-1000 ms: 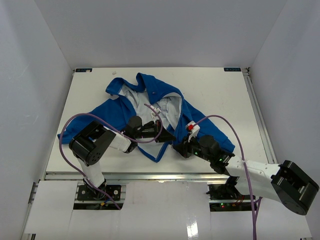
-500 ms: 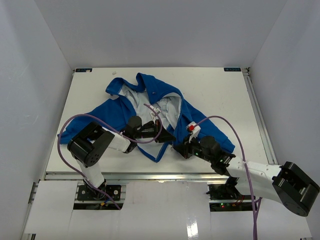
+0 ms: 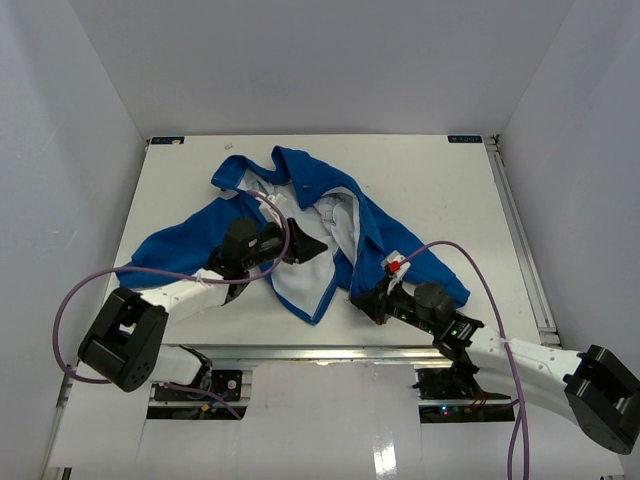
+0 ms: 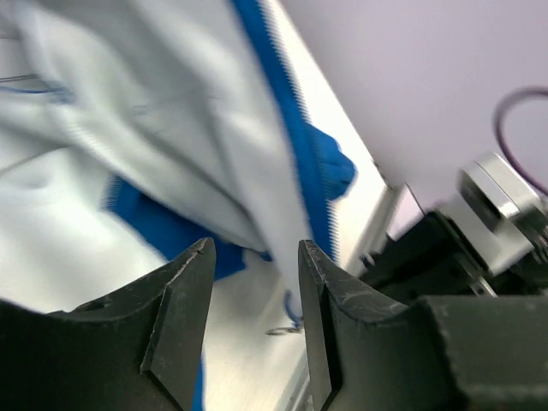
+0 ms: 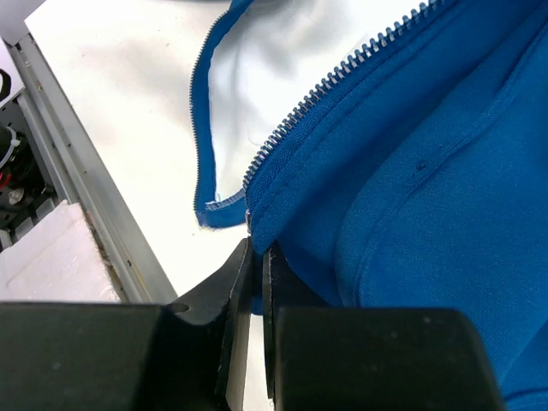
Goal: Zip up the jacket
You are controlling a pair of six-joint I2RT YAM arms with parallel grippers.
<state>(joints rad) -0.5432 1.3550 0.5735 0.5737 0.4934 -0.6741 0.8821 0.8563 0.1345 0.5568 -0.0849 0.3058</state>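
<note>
On the table (image 3: 450, 180), top view: the jacket (image 3: 410, 255) lies open and face-up, with the pale lining (image 3: 300, 285) exposed down the middle and the collar at the far end. The left gripper (image 3: 305, 246) sits over the lining near the jacket's centre. The right gripper (image 3: 365, 300) is at the near hem of the robot's-right front panel.

Left wrist view: heavily blurred. The fingers (image 4: 184, 308) are spread with a clear gap, and nothing looks clamped. Lining and a blue toothed edge run beyond the tips.

Right wrist view: jaws pressed together, pinching the bottom corner of the blue panel right where its zipper teeth (image 5: 342, 73) end. The other front edge (image 5: 201, 128) lies just beside it with its own teeth. The two are apart, not meshed. No slider is visible here.

Judgement on step: early alignment, with one side's zipper base anchored and the zip not yet started.

The next move calls for the left gripper to pick up the loose edge's bottom end and bring it against the pinched corner. The pin can then seat in the slider. The right-hand pinch must not slip.
</note>
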